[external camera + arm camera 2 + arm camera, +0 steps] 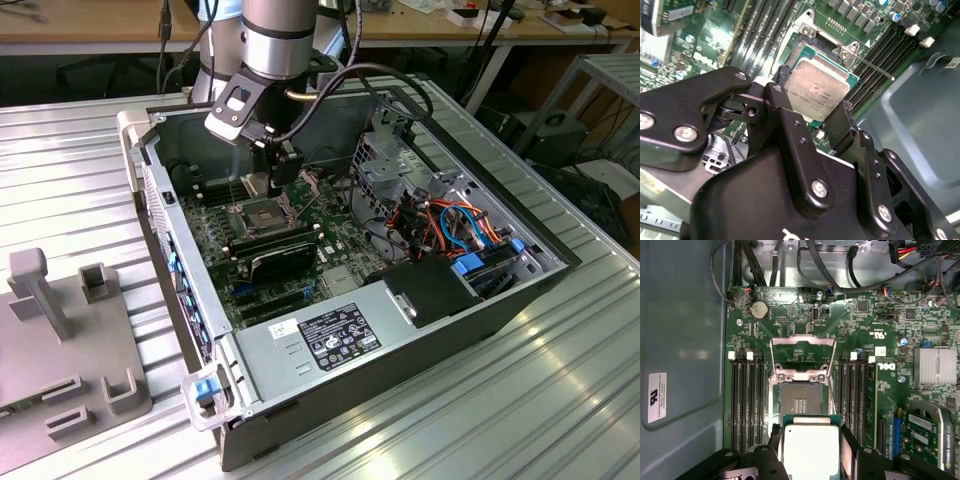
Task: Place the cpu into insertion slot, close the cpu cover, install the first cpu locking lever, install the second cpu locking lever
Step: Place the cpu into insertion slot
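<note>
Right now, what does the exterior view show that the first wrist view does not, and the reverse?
Exterior view: the power supply and the grey fixture plate. First wrist view: the coin battery and the cpu, gripped by the tool. Both: that tool, above the uncovered insertion slot with the cpu cover raised.

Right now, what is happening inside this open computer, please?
A robot arm's gripper holds the cpu by two opposite edges, above the green motherboard of an open computer case. The insertion slot is empty with its pin field showing, and the cpu is not yet in it. The cpu cover is flipped open next to the slot.
</note>
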